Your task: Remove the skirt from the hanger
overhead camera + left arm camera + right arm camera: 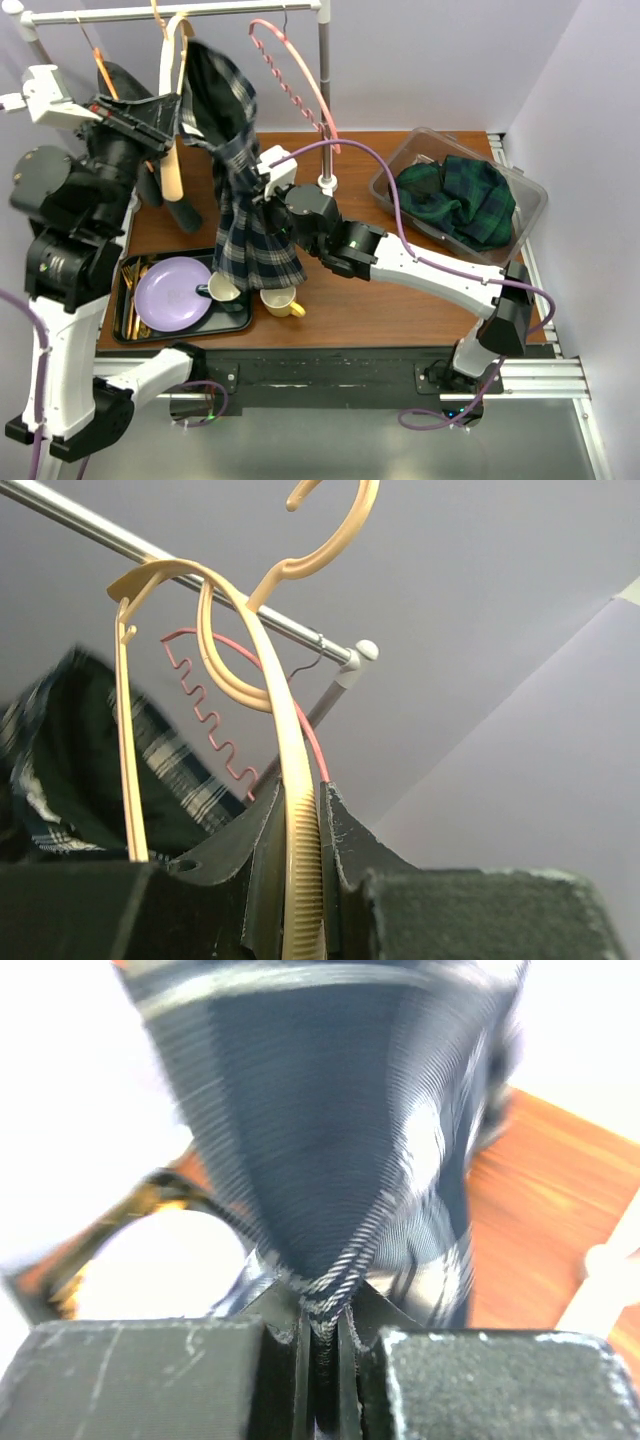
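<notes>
Seen from above, the dark plaid skirt (232, 190) hangs from the right hand beside the beige hanger (172, 70), which hooks over the rail (200, 12). Its hem drops in front of the right end of the tray (180, 333) on the surface (400, 300). The left hand (158, 122) meets the hanger there, but the overhead view does not show the grip. The left wrist camera does: both fingers (225, 850) are pressed onto the ribbed hanger bar, pinching it, with the skirt bunched at lower left. The right hand (263, 204) reaches into the cloth partway down. Only its own blurred wrist view shows the jaws nearly together, nipping a fold of plaid. A pink hanger (290, 80) hangs near the rail's right post.
</notes>
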{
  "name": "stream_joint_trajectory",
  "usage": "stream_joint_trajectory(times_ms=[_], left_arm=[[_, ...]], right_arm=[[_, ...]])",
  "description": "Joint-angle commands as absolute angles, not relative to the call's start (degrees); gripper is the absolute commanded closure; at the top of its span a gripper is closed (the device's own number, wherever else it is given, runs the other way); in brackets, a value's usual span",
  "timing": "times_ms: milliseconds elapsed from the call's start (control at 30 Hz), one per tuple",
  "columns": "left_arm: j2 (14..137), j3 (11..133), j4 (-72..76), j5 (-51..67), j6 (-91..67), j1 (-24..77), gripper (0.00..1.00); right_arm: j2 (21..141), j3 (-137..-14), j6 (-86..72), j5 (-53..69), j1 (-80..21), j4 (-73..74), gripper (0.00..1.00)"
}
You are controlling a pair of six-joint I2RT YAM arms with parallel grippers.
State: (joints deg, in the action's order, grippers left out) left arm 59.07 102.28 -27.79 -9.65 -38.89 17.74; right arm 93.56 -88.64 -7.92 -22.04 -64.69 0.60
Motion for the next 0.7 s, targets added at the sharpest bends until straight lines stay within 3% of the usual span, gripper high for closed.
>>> stream_joint_trajectory(times_ms=[0, 667], left_arm=[[56.08, 107.75, -22.57, -6.07, -38.58, 17.49, 1.0], [53.52, 103.01, -28.13, -7.74, -33.75, 17.49, 1.0]], right_arm=[[89.56, -87.8, -2.38, -29.26, -63.46, -1.93, 1.0], [77.61, -82.44, 3.78, -29.79, -59.24, 2.1, 1.0]])
